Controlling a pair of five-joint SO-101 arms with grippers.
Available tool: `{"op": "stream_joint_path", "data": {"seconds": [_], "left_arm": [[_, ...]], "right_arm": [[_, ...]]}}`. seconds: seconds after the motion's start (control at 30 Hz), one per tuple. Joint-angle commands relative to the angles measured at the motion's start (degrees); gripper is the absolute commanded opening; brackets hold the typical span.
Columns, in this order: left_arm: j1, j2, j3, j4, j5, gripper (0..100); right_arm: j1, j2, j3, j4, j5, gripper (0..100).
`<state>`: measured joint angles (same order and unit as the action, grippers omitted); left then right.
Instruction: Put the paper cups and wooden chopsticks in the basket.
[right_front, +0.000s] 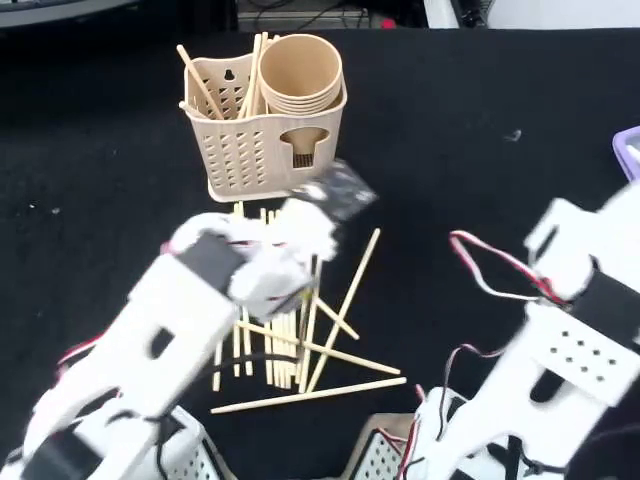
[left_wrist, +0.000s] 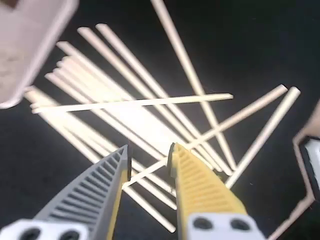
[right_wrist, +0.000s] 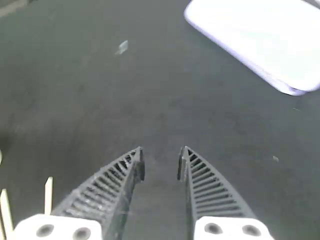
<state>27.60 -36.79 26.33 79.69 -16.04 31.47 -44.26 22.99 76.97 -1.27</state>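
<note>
A beige basket (right_front: 262, 150) stands at the back of the black table, with a stack of paper cups (right_front: 300, 73) and a few wooden chopsticks (right_front: 205, 88) inside it. Several more chopsticks (right_front: 300, 350) lie scattered on the table in front of it. My left gripper (left_wrist: 149, 156) hangs open just above this pile of chopsticks (left_wrist: 125, 112), nothing between its fingers; a corner of the basket (left_wrist: 30, 45) shows nearby. My right gripper (right_wrist: 160, 162) is open and empty over bare black cloth at the right side.
A pale purple container (right_front: 628, 150) sits at the table's right edge and appears as a light tray (right_wrist: 260, 40) in the right wrist view. The left arm (right_front: 180, 330) covers part of the chopstick pile. Arm bases and cables (right_front: 480, 280) crowd the front edge.
</note>
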Motion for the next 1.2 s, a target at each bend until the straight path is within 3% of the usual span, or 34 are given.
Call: {"op": "stream_joint_path", "data": {"seconds": [0.0, 0.2, 0.37, 0.47, 0.6, 0.77, 0.97, 1.17], "left_arm": [[-9.10, -10.37, 3.21, -0.35, -0.09, 15], [-27.82, -22.68, 15.08, -4.92, 0.00, 15], [-42.59, -30.15, 27.47, -10.99, 0.26, 15], [-48.66, -32.62, 36.00, -15.82, 5.89, 15], [-51.65, -34.02, 44.44, -21.71, 13.71, 15], [-51.82, -34.37, 46.64, -22.07, 20.84, 15], [-53.23, -34.37, 49.10, -23.30, 22.15, 15], [-55.60, -34.37, 50.51, -25.32, 22.15, 15]], "right_arm": [[-9.14, -1.54, -2.59, 3.34, 4.48, 13.0], [-23.03, -1.54, -1.89, 10.37, 7.21, 13.1], [-35.60, -1.54, 5.14, 9.49, 10.37, 13.1], [-42.64, -1.54, 10.77, 5.71, 14.15, 13.1], [-47.74, -1.54, 15.69, 0.97, 17.76, 13.1], [-52.13, -1.54, 19.47, 0.35, 19.16, 13.3], [-59.96, -1.54, 28.79, -5.10, 24.53, 24.8], [-67.87, 0.48, 35.38, -16.18, 24.53, 23.7]]}}
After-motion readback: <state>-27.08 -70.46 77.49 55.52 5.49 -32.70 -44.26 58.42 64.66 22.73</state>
